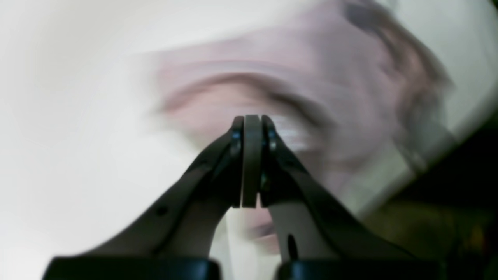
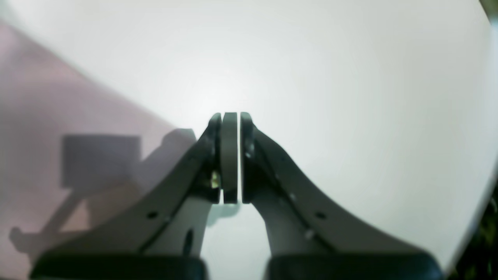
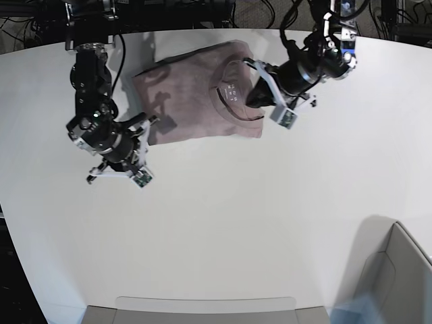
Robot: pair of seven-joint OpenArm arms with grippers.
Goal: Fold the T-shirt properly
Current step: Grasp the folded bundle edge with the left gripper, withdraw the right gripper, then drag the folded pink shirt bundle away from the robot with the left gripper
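The dusty-pink T-shirt (image 3: pixel 192 94) lies folded into a rough rectangle at the back of the white table (image 3: pixel 236 216), neck opening with pale print toward its right side. My left gripper (image 3: pixel 256 95) hangs over the shirt's right edge by the collar. In the left wrist view the left gripper (image 1: pixel 252 119) is shut with nothing between the pads, and the T-shirt (image 1: pixel 311 77) behind it is smeared by motion. My right gripper (image 3: pixel 149 121) sits at the shirt's front left corner. Its own view shows the right gripper (image 2: pixel 230 116) shut and empty, the T-shirt (image 2: pixel 58 97) on the left.
A grey bin (image 3: pixel 398 270) stands at the front right corner. A flat grey tray edge (image 3: pixel 202 307) runs along the front. Dark cables and stands (image 3: pixel 202 10) crowd the space behind the table's curved back edge.
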